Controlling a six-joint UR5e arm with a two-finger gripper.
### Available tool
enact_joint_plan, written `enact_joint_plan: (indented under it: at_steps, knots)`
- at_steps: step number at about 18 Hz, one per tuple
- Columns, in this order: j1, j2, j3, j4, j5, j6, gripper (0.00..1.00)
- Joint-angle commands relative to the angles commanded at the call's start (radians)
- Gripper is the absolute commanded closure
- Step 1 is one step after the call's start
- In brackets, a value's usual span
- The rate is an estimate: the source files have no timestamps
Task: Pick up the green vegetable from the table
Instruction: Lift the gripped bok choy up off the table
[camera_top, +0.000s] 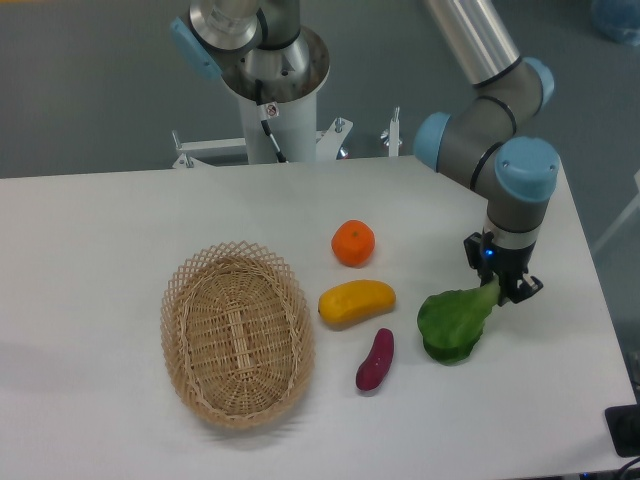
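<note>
The black two-finger gripper (497, 283) is down near the right edge of the large flat white table (100, 260), its jaws closed in on the pale whitish-green stem of the leafy green vegetable (455, 322); that is the grasp made, by the look of it; the stem points up into the fingers while the broad dark-green leaves hang down and to the left, tilted, with a soft shadow under them; whether the lowest leaf is touching the tabletop or just clear of it, I cannot tell from this angle; so the judgement is that the catch is done and the lift is barely under way or about to be; what is left is raising the vegetable plainly off the surface without the thin stem slipping out of the pinch; the other items sit untouched towards the middle of the table; the round orange fruit (353, 243) farthest back, the yellow oblong fruit (356, 302) in front of it, the small purple sweet potato (375, 360) nearer the front edge, just beside the leaves but apart from them; the oval woven wicker basket (237, 333) lies well apart on the left side, nothing in it.
</note>
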Motion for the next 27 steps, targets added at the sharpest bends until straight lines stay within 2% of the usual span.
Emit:
enact_joint_plan:
  at_steps: [3,7,10,14,20,27]
  knots:
    - [0.000,0.038,0.034,-0.014,-0.034,-0.035,0.64]
    - [0.000,0.084,0.054,-0.014,-0.187,-0.153,0.64]
    - [-0.017,0.144,0.028,-0.015,-0.268,-0.279,0.64]
    - [-0.054,0.201,0.011,-0.047,-0.316,-0.397,0.64]
    - [-0.057,0.227,0.003,-0.049,-0.342,-0.475,0.64]
    - [-0.057,0.229,0.003,-0.051,-0.351,-0.480,0.64]
